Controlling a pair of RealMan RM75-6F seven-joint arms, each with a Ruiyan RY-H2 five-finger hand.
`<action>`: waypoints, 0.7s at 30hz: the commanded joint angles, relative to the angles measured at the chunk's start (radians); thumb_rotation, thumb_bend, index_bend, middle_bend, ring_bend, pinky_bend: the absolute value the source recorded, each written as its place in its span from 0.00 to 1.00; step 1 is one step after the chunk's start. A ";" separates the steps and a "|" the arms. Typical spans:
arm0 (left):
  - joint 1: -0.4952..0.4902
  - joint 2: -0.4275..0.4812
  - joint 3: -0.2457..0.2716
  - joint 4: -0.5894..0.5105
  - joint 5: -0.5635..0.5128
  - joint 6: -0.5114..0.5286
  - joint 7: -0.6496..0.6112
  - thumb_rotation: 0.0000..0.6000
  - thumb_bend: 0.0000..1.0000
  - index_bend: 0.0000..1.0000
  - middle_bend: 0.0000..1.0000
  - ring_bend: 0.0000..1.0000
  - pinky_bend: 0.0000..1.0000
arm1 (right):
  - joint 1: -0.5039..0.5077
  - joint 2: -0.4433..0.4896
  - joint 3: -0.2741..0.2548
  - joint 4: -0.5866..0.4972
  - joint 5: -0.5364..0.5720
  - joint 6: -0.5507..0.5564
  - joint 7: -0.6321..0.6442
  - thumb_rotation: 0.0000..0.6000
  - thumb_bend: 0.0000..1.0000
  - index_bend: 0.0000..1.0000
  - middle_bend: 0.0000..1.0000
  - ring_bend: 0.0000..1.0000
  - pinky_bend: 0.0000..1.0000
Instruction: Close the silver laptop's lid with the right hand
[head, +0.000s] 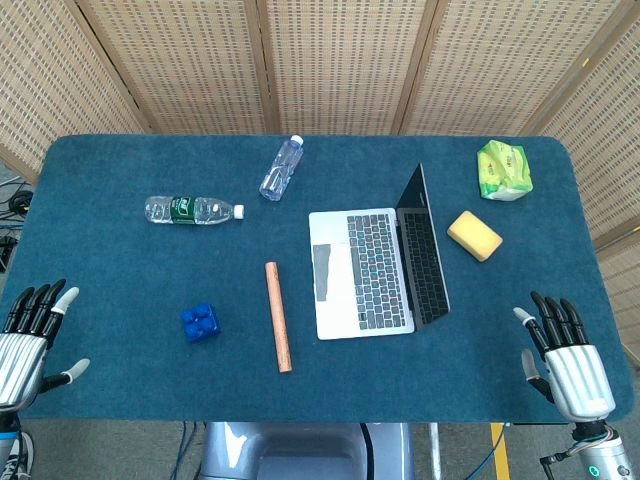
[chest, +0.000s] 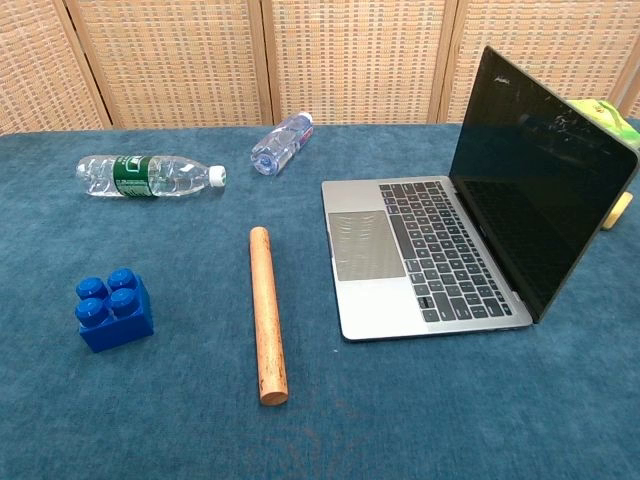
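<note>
My right hand (head: 568, 352) hovers open-fingered and holding nothing at the table's near right edge. My left hand (head: 30, 340) likewise at the left. The silver laptop (head: 362, 272) sits mid-table with its dark-screened lid (chest: 535, 190) raised.

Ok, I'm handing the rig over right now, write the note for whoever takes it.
Left hand: open, holding nothing, at the table's near left edge.
Right hand: open, fingers spread, at the near right edge, well short of the laptop.
Silver laptop: mid-table, right of the wooden rod, lid up, screen dark, hinge on its right side, yellow sponge just beyond.
Done: nothing yet.
Left: bring the right hand behind the lid and push it down onto the keyboard.
</note>
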 joint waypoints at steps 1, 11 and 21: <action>0.001 0.000 0.000 -0.001 0.001 0.001 0.002 1.00 0.06 0.00 0.00 0.00 0.00 | 0.000 -0.001 -0.001 0.001 -0.002 0.000 -0.002 1.00 0.61 0.14 0.00 0.00 0.00; 0.002 0.001 0.000 -0.003 0.005 0.007 0.001 1.00 0.06 0.00 0.00 0.00 0.00 | -0.001 -0.001 -0.003 -0.001 -0.012 0.009 -0.002 1.00 0.61 0.14 0.00 0.00 0.00; 0.002 0.004 0.000 -0.003 0.004 0.006 -0.004 1.00 0.06 0.00 0.00 0.00 0.00 | -0.001 -0.001 -0.003 -0.001 -0.010 0.008 -0.001 1.00 0.61 0.14 0.00 0.00 0.00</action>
